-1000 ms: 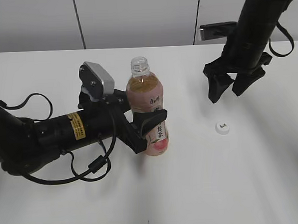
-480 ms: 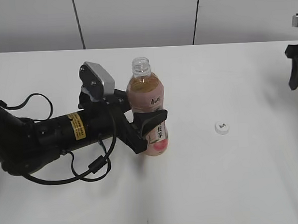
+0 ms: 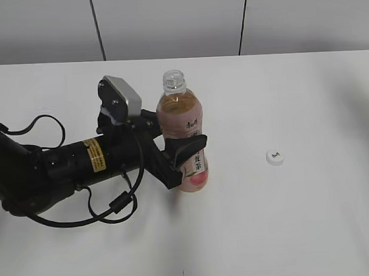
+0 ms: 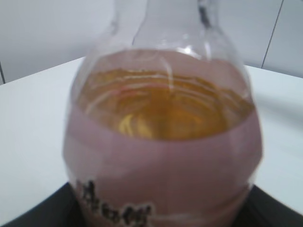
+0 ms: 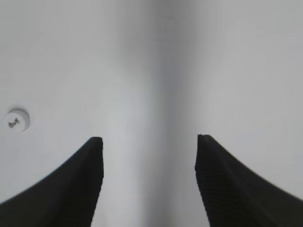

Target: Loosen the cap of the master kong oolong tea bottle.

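The master kong oolong tea bottle (image 3: 183, 138) stands upright at the table's middle with its neck open and no cap on it. It fills the left wrist view (image 4: 163, 142). My left gripper (image 3: 184, 155) is shut on the bottle's labelled body. The white cap (image 3: 274, 157) with a small dark mark lies on the table to the right of the bottle; it also shows in the right wrist view (image 5: 17, 119). My right gripper (image 5: 149, 142) is open and empty above bare table, out of the exterior view.
The left arm (image 3: 68, 166) and its cables lie across the table's left side. A grey panelled wall (image 3: 178, 21) runs behind the table's far edge.
My right arm has moved away to the right and left the exterior view. The cap stays on the table. The left gripper and bottle have not moved.
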{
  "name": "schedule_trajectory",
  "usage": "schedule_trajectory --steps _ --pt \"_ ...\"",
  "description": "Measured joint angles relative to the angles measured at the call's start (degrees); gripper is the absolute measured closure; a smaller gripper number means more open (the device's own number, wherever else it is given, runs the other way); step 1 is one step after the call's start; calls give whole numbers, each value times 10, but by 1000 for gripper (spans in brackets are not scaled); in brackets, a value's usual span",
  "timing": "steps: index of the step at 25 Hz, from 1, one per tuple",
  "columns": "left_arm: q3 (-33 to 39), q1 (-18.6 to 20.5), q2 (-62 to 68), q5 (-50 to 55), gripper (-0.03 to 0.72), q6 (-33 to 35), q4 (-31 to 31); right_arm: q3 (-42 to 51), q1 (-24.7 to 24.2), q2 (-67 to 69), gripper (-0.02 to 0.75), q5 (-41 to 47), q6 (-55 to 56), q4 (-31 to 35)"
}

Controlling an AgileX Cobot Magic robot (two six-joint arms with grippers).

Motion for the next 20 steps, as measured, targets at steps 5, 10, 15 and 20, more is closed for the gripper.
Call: schedule_trajectory --steps 5,10,15,20 --pt "0 0 0 -1 268 0 0 75 20 -103 276 -1 -18 18" --pt "0 0 0 -1 268 0 0 222 26 -230 276 -1 -22 18" --pt "0 0 0 -1 268 0 -1 361 26 -391 276 0 -17 -5" --pt "0 0 0 -1 268 0 -1 482 26 -575 276 -23 -15 -6"
